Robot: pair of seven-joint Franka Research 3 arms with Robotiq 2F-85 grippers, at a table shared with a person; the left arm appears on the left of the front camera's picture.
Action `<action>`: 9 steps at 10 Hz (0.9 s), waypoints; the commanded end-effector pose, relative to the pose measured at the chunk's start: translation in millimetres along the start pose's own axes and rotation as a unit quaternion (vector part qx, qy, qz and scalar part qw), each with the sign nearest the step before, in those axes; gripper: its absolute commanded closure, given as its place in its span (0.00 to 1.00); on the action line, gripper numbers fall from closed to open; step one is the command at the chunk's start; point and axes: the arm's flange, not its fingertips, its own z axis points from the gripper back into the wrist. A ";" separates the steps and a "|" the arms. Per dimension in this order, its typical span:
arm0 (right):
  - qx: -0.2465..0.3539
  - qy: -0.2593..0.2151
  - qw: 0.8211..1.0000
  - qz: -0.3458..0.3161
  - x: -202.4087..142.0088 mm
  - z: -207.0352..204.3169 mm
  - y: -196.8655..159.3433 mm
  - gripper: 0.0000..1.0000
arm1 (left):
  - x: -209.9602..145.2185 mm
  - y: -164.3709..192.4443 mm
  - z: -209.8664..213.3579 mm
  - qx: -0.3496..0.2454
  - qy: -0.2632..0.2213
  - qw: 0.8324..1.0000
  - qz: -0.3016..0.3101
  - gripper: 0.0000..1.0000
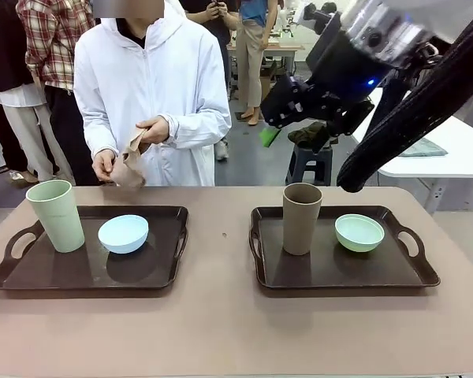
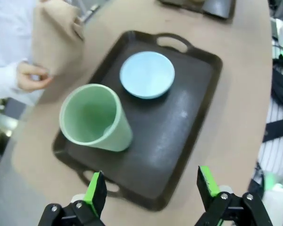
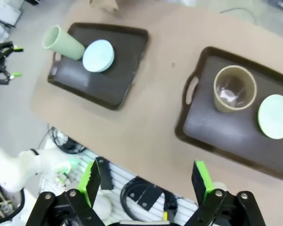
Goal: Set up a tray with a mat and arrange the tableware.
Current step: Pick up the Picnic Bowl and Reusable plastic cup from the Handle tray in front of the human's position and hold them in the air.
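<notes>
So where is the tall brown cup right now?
In the front view, the tall brown handleless tumbler stands upright on the right-hand dark tray, left of the small mint green bowl.

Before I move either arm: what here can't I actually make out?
1. Front view: the tan item is bunched in the person's hand; whether it is the mat is unclear.
2. Left wrist view: that item is blurred and cut by the top edge, as is the far tray.
3. Right wrist view: a pale glint inside the brown tumbler; reflection or contents, cannot tell.
</notes>
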 end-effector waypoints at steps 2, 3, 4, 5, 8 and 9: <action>0.000 0.000 1.000 0.000 0.0 0.0 0.0 0.00 | 0.0 0.0 0.0 0.000 0.000 1.000 0.000 0.00; 0.000 0.000 1.000 0.000 0.0 0.0 0.0 0.00 | 0.0 0.0 0.0 0.000 0.000 1.000 0.000 0.00; 0.000 0.000 1.000 0.000 0.0 0.0 0.0 0.00 | 0.0 0.0 0.0 0.000 0.000 1.000 0.000 0.00; 0.000 0.000 1.000 0.000 0.0 0.0 0.0 0.00 | 0.0 0.0 0.0 0.000 0.000 1.000 0.000 0.00; 0.009 0.006 1.000 0.010 0.4 2.8 0.2 0.00 | 0.3 0.5 3.1 -0.004 -0.004 1.000 0.004 0.00; 0.037 0.016 0.999 0.011 29.8 -22.2 5.5 0.00 | 17.6 22.7 -17.9 0.074 -0.055 0.983 -0.157 0.00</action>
